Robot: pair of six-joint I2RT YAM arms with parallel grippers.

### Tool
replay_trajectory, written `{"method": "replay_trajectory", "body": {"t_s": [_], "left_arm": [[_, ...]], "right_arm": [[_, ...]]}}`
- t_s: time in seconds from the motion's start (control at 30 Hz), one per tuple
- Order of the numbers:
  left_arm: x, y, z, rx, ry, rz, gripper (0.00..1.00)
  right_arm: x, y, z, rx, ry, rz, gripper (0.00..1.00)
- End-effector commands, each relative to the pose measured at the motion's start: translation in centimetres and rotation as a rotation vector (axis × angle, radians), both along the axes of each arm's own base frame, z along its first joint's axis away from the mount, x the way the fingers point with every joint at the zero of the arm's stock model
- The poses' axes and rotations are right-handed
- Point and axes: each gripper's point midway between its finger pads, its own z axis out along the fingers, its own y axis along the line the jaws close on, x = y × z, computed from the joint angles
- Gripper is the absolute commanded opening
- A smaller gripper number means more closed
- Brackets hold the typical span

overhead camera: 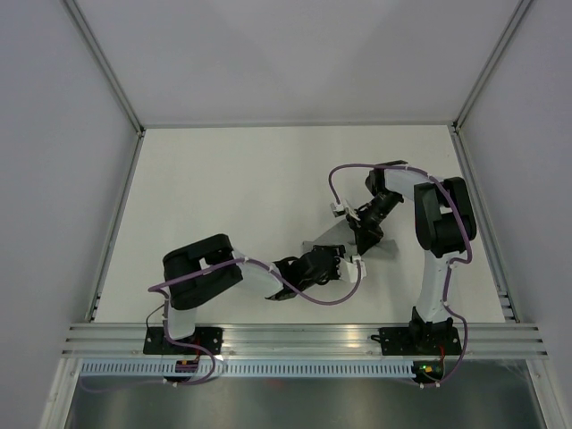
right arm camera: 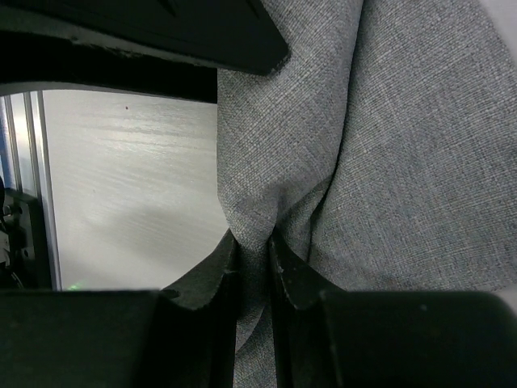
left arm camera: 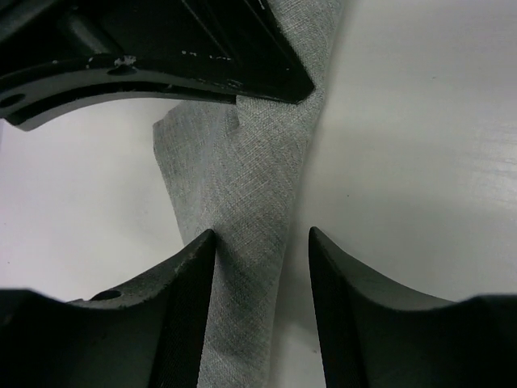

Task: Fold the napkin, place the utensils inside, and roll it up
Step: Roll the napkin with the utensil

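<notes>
While tight in R pincer point(right arm camera: 252, 237), napkin point(left arm camera: 242, 166) w/ long axis straight thru L pincer point(left arm camera: 261, 232), jaws apart.

No text, label, brand mark, number or sign can be read in any of the three views; every surface shown is plain and unmarked.

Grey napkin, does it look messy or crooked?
Yes. The plain grey fabric napkin is scrunched into folds where the right gripper pinches it, and a narrow strip runs between the open jaws of the left gripper.
</notes>
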Motion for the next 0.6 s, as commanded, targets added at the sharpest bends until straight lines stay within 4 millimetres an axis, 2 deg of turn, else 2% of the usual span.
{"method": "replay_trajectory", "body": {"t_s": [0.0, 0.23, 0.37, 0.47, 0.5, 0.57], "left_arm": [[1.1, -2.3, 2.9, -0.022, -0.134, -0.06, 0.55], [1.4, -2.6, 0.6, 0.051, -0.148, -0.084, 0.55], [1.0, -2.0, -1.7, 0.108, -0.104, -0.092, 0.53], [0.5, -2.0, -2.7, 0.14, -0.042, -0.118, 0.46], [0.5, -1.8, -3.0, 0.155, -0.022, -0.113, 0.38], [0.6, -1.5, -3.3, 0.163, 0.001, -0.115, 0.3]], "right_arm": [[0.0, 0.1, -0.6, 0.004, 0.024, 0.012, 0.18], [0.4, 0.3, -0.5, 0.013, 0.038, 0.007, 0.18], [0.3, 0.3, -0.6, 0.012, 0.047, 0.009, 0.18], [0.3, 0.3, -0.5, 0.013, 0.048, 0.011, 0.18], [0.3, 0.3, -0.5, 0.013, 0.047, 0.011, 0.18], [0.3, 0.4, -0.4, 0.018, 0.048, 0.01, 0.18]]}}
